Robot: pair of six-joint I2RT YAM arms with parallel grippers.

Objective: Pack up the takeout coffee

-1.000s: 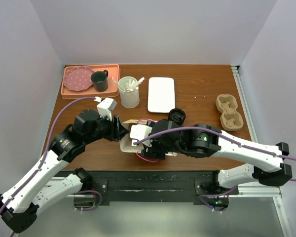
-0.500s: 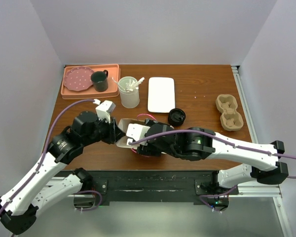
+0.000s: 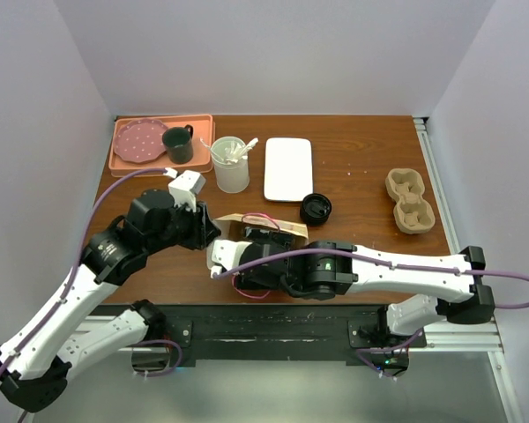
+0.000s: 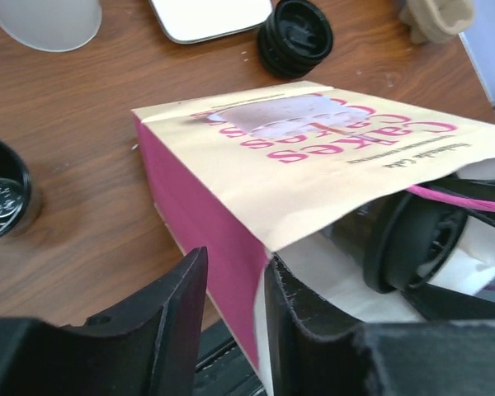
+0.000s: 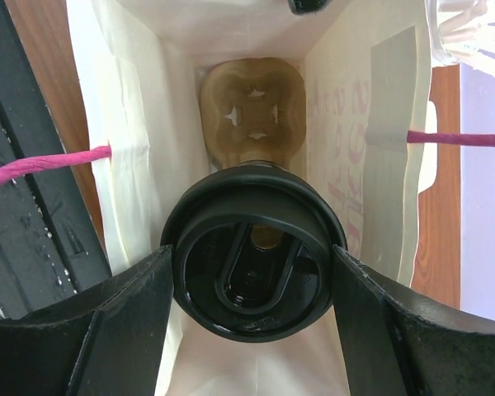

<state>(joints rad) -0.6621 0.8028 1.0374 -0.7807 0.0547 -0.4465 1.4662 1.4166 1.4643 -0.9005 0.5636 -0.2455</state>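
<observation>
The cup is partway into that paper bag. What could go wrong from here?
1. The left gripper is closing on just one edge of the paper bag; if it slips, the mouth could sag onto the coffee cup.
2. The right gripper must seat the cup in the carrier deep inside; off-centre, it might tip and leak.
3. The pink handle could snag.

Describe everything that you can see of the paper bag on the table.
The paper bag stands upright on the wooden table, mouth open upward. Its broad face is tan with pink lettering, its side panel magenta, its inside white, with pink cord handles. The left fingers straddle the mouth's edge, one outside, one inside; a pinch cannot be confirmed. The right fingers reach inside, holding a black-lidded cup. A cardboard cup carrier sits at the bag's bottom.
</observation>
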